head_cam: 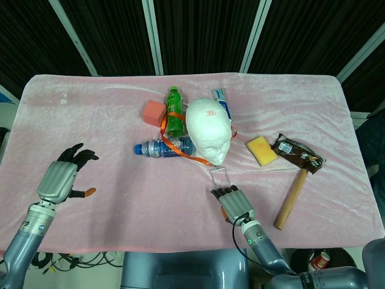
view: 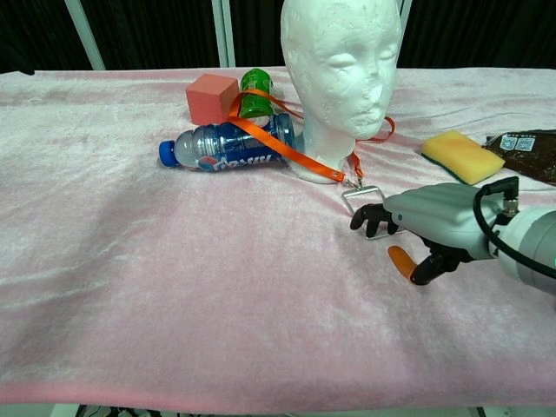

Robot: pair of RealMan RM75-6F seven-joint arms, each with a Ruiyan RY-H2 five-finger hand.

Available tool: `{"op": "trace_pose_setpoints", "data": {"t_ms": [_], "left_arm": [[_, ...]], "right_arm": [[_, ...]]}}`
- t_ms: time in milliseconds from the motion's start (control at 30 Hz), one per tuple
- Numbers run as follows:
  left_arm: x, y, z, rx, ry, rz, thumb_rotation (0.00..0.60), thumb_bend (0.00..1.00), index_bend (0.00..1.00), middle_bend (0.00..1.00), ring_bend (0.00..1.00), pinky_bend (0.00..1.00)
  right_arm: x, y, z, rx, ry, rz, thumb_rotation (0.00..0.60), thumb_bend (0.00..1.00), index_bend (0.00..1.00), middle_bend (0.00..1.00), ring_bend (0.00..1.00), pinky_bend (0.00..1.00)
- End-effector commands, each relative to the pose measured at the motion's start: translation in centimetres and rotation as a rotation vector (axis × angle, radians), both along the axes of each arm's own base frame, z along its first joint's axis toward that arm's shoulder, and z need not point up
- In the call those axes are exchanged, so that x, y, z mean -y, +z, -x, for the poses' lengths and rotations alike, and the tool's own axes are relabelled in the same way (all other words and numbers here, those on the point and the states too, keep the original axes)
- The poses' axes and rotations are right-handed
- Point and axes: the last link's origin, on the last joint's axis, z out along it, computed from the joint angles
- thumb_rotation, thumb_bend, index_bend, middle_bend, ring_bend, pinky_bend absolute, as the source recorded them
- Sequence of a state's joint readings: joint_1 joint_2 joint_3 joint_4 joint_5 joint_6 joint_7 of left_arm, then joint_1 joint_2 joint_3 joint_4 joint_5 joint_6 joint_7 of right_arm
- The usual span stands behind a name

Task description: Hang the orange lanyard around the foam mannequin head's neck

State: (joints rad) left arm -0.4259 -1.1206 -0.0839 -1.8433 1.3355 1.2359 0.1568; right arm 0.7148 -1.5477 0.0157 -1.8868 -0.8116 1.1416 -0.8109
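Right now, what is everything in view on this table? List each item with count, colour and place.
Foam mannequin head: 1, white, table centre.
Orange lanyard: 1, orange, around the head's base, draped over both bottles.
Clear badge holder: 1, on the lanyard's end, before the head.
Water bottle: 1, blue-labelled, lying left of head.
Green bottle: 1, lying behind.
Foam cube: 1, red.
Toothpaste tube: 1, white.
Sponge: 1, yellow.
Snack wrapper: 1, brown.
Hammer: 1, wooden-handled.
Left hand: open.
Right hand: touching the holder.
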Motion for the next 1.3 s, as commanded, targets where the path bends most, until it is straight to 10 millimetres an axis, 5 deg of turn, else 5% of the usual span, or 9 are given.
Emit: {"op": "trace_pose_setpoints", "data": {"t_ms": [33,1300], "left_arm": [[0.0,0.0,0.0,-0.001,0.001,0.001,0.6,0.1,0.26,0.22,0.05,0.12],[0.0,-0.8,-0.3,-0.014,0.001,0.026,0.6,0.1,0.26,0.22,0.05,0.12]], "right_arm": [[-0.5,0.0,0.1,-0.006,-0.004,-0.013,0.6,0.68,0.17,0.21,0.23,0.17],[-7.8,3.2,0.2,0.018,-0.03,-0.161,0.6,0.67,0.17,0.21,0.23,0.17]]}}
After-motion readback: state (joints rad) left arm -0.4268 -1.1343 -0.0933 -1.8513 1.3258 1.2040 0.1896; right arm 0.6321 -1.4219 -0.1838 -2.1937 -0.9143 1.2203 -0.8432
